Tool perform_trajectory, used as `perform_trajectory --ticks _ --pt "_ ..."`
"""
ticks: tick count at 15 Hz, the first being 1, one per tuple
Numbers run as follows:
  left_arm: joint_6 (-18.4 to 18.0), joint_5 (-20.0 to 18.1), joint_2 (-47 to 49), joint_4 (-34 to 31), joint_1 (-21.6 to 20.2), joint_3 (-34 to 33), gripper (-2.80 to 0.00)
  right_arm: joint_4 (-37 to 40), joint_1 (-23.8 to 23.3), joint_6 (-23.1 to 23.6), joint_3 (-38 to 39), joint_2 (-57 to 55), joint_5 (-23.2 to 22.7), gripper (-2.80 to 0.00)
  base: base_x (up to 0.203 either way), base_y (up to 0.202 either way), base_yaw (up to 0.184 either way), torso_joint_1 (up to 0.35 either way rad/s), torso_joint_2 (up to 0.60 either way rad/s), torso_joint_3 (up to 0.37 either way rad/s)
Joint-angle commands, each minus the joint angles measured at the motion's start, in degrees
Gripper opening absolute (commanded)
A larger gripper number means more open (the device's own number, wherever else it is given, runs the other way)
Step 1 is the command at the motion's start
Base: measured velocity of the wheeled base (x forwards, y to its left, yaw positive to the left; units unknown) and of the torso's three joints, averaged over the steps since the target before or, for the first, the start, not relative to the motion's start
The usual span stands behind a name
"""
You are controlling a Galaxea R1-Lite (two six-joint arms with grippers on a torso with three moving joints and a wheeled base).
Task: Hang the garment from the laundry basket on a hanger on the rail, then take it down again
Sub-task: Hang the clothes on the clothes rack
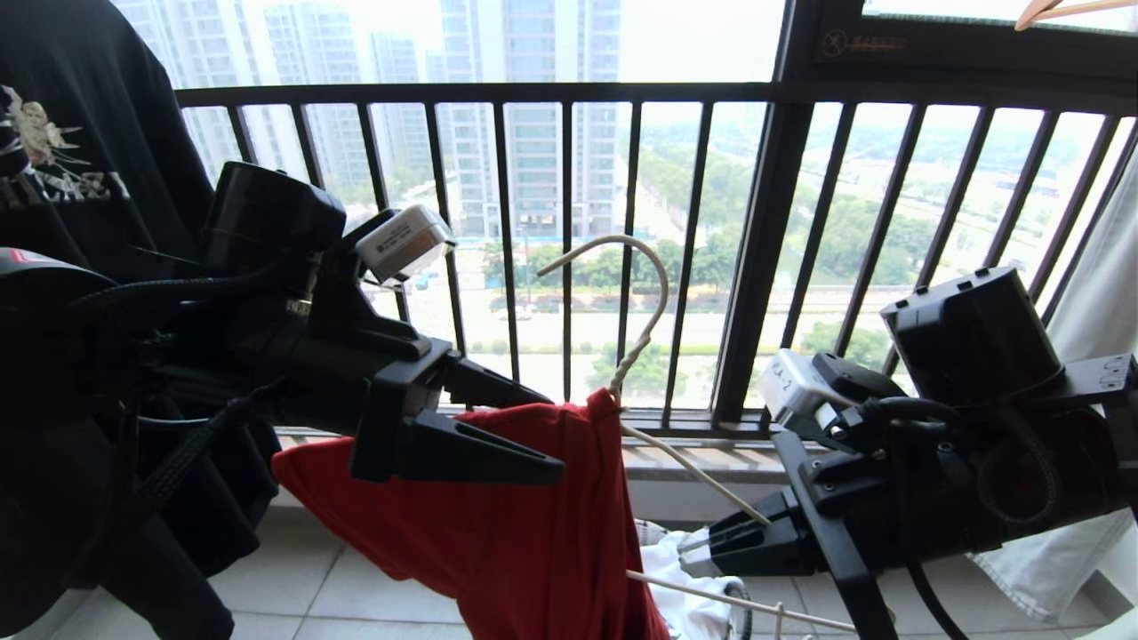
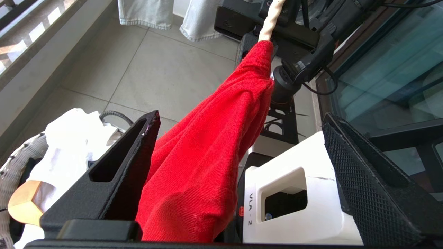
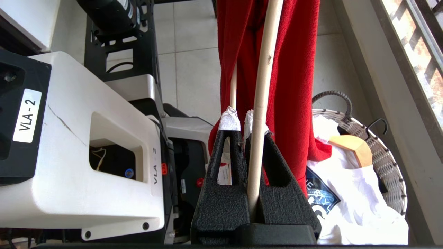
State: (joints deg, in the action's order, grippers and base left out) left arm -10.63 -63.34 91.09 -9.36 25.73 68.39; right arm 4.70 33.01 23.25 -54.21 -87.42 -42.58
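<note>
Clearly, the hanger (image 1: 642, 324) is pinched by its upper wire between the pressed-together fingers of the right end effector (image 1: 702, 549), with the hook standing up in front of the window railing (image 1: 569, 93). The red garment (image 1: 498, 524) is draped over the hanger's left side and hangs down toward the tiled floor (image 1: 293, 587). The left end effector (image 1: 542, 431) is spread wide around the red cloth, and no grip on it is seen. The laundry basket (image 3: 384, 152), holding white clothes, is seen below on the floor.
</note>
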Motion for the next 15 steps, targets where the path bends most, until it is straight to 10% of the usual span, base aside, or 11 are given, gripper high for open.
perform_trajectory --ticks 1,15 --pt "-0.34 -0.04 0.49 -0.11 0.11 0.43 0.0 -0.04 0.03 0.13 -0.02 0.41 -0.22 -2.8 0.0 0.0 0.0 0.0 0.0 0.0" --pt "-8.14 10.16 -0.56 -10.29 0.02 2.55 0.0 0.05 -0.05 0.21 -0.1 1.29 0.04 -2.8 0.0 0.0 0.0 0.0 0.0 0.0"
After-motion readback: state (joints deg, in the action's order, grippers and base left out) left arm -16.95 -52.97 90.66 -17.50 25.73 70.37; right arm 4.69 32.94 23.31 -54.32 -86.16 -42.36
